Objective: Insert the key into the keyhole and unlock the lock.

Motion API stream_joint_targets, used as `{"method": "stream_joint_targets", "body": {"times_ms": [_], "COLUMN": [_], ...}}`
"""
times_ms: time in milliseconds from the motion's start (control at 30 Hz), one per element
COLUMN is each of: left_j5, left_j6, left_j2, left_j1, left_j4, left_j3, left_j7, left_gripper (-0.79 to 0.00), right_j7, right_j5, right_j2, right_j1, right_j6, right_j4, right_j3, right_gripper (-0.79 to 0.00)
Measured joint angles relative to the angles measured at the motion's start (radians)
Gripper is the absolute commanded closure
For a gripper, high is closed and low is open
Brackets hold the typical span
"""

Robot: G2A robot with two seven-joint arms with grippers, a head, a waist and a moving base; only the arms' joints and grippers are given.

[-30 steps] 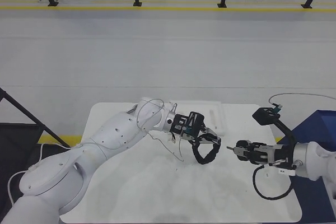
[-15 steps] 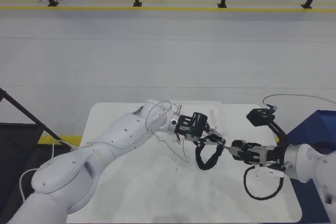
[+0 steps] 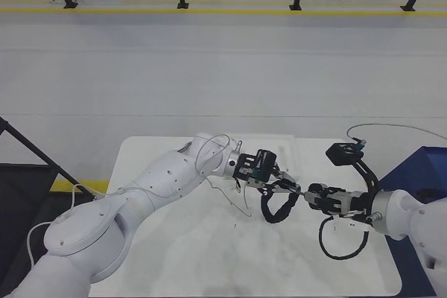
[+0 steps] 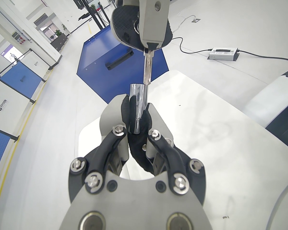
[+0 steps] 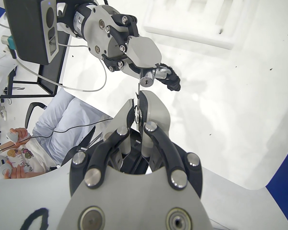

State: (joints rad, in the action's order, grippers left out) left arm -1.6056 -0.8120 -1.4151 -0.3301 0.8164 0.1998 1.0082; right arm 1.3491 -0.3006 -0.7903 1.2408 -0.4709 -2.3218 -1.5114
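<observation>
My left gripper [image 4: 134, 104] is shut on the chrome lock cylinder [image 4: 138, 101], held above the table. The lock's black cable loop [image 3: 278, 207] hangs below it. My right gripper [image 5: 136, 101] is shut on the key's head, and the silver key [image 4: 147, 65] points at the lock. The lock's round face [image 5: 146, 81] shows its keyhole uncovered. The key's tip [image 5: 138, 89] sits at the rim of that face, beside the slot. In the top view the left gripper [image 3: 283, 181] and right gripper [image 3: 313, 197] nearly meet over the table's middle.
A white foam tray [image 3: 287, 153] with cut-out pockets lies at the table's far edge, behind the grippers. A blue bin [image 3: 425, 167] stands off the table's right side. A black cable [image 3: 335, 249] loops under the right arm.
The right arm has come left with the key and the left arm has shifted right with the lock. The gap between them has closed, so the key tip now reaches the lock.
</observation>
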Motion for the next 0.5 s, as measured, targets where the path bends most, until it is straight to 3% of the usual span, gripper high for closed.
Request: {"method": "stream_joint_targets", "body": {"times_ms": [500], "left_j5": [0.039], "left_j6": [0.011], "left_j2": [0.006], "left_j1": [0.003], "left_j4": [0.005], "left_j3": [-0.03], "left_j7": [0.011], "left_gripper": [0.0], "right_j7": [-0.01], "right_j5": [-0.011], "right_j2": [0.013], "right_j1": [0.001], "right_j6": [-0.01], "right_j4": [-0.003], "right_j3": [0.003], "right_gripper": [0.0]}}
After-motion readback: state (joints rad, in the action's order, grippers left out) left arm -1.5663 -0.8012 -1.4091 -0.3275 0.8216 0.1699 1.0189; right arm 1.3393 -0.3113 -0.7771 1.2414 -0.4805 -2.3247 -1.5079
